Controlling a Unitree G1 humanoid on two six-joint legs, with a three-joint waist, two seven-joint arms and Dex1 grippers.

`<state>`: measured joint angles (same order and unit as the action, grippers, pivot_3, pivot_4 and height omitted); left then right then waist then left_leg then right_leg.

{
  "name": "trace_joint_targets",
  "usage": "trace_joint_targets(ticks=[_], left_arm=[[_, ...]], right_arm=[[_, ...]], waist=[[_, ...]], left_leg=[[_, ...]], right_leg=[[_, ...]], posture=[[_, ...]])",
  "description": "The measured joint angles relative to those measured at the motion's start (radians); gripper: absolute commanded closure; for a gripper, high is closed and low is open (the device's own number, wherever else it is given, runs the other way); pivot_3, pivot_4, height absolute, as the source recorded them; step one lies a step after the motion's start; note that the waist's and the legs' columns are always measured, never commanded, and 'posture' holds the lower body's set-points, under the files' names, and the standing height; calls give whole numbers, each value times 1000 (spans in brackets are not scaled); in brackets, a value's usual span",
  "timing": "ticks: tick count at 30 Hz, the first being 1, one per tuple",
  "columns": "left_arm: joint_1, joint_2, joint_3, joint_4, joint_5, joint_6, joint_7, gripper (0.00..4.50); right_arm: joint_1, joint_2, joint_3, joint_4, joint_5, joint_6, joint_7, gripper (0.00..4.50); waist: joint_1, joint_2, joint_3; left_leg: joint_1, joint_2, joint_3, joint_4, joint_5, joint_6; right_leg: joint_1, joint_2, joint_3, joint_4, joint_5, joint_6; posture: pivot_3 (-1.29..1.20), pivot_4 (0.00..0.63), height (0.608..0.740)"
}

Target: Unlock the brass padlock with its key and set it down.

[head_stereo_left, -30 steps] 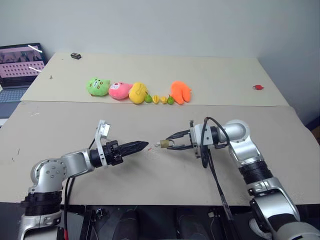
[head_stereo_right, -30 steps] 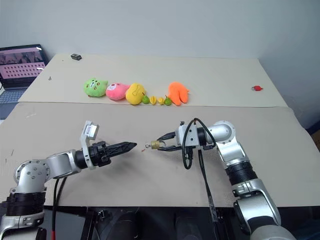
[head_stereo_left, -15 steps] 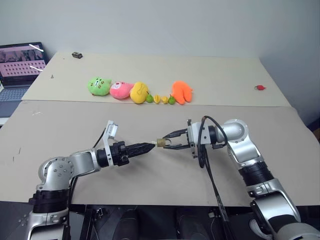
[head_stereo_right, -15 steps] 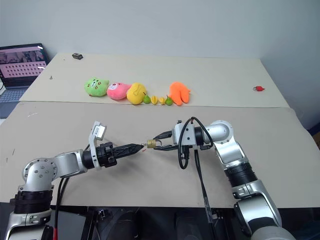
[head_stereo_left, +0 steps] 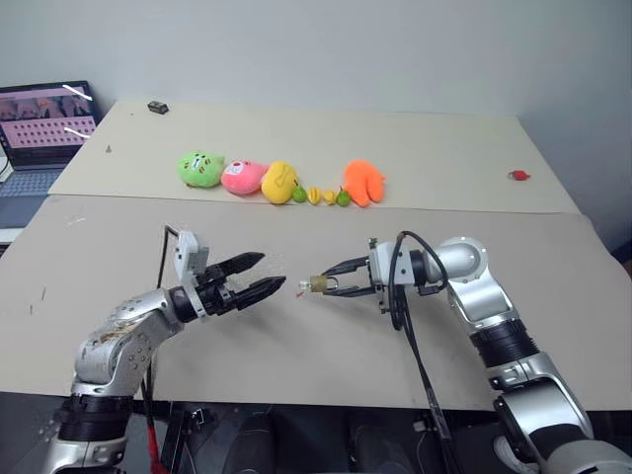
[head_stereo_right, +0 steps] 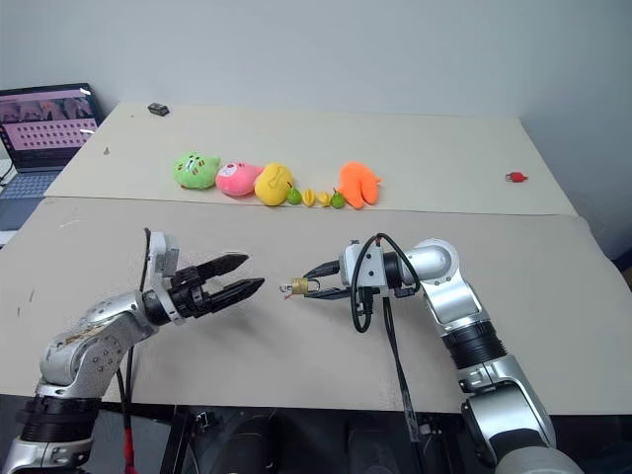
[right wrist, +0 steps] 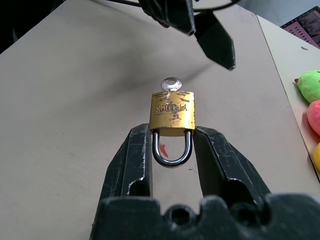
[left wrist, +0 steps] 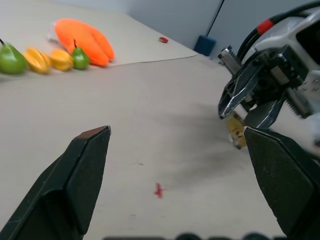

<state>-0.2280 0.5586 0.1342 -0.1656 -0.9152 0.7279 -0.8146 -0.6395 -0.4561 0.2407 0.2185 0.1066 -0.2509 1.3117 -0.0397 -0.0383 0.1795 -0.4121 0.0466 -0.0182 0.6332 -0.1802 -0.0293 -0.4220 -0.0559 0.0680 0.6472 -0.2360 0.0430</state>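
Note:
The brass padlock (right wrist: pixel 172 110) hangs above the table, its silvery shackle (right wrist: pixel 172 152) pointing back into my right gripper (right wrist: pixel 172 131), which is shut on the shackle. The key (right wrist: pixel 171 84) sticks out of the padlock's far end, toward my left arm. Both legs of the shackle sit in the body. My left gripper (head_stereo_left: pixel 269 274) is open, level with the padlock (head_stereo_left: pixel 318 285) and a short way to its left, touching neither padlock nor key. From the left wrist, the padlock (left wrist: pixel 236 134) hangs under the right gripper's fingers.
A row of plush toys lies on the far table: green (head_stereo_left: pixel 199 168), pink (head_stereo_left: pixel 242 176), yellow (head_stereo_left: pixel 278 182), orange (head_stereo_left: pixel 361 182), with small toy fruits (head_stereo_left: pixel 321 196) between. A laptop (head_stereo_left: pixel 39 128) stands far left. A small red thing (head_stereo_left: pixel 517 175) lies far right.
My left gripper, whose tips were at the key half a second ago, has drawn back to the left and rolled, so its spread fingers show. The right gripper and padlock have stayed put.

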Motion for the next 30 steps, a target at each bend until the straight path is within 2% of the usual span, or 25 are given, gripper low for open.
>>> trace_joint_targets(ticks=[4,9,15,21,24,27,30], left_arm=[[-6,-16,48,-5,-226,231,107,0],[-25,-35,104,26,-415,370,254,0],[-57,-62,121,66,-486,411,362,0],[-72,-79,92,70,-498,454,401,0],[-60,-79,44,49,-486,478,386,660],[-53,-74,37,46,-479,484,382,1679],[-54,-67,35,43,-458,485,372,1679]], right_arm=[[-4,0,1,4,2,1,2,3635],[-4,0,2,3,16,10,-4,3635],[-3,2,17,-4,24,19,-6,3635],[-4,5,20,-5,31,21,-8,3635],[-7,13,23,-8,33,21,-9,3635],[-8,12,23,-8,33,21,-11,3635],[-8,12,23,-8,33,21,-12,3635]], waist=[[-6,0,0],[-5,0,0],[-4,0,0],[-4,0,0],[-4,0,0],[-4,0,0],[-4,0,0]], left_leg=[[0,0,0,0,0,0],[2,0,-1,0,0,0],[1,0,-1,0,0,0],[1,0,-1,0,0,0],[1,-1,-1,0,0,0],[1,0,-1,0,0,0],[1,-1,-1,0,0,0]], right_leg=[[0,0,0,0,0,0],[1,0,0,1,1,-1],[0,0,0,1,3,-4],[1,0,0,1,3,-4],[0,0,0,0,3,-4],[0,0,0,1,3,-4],[1,0,0,0,3,-4]], posture=[[0,150,722],[0,150,722],[0,150,722],[0,150,722],[0,150,722],[0,150,722],[0,150,722]])
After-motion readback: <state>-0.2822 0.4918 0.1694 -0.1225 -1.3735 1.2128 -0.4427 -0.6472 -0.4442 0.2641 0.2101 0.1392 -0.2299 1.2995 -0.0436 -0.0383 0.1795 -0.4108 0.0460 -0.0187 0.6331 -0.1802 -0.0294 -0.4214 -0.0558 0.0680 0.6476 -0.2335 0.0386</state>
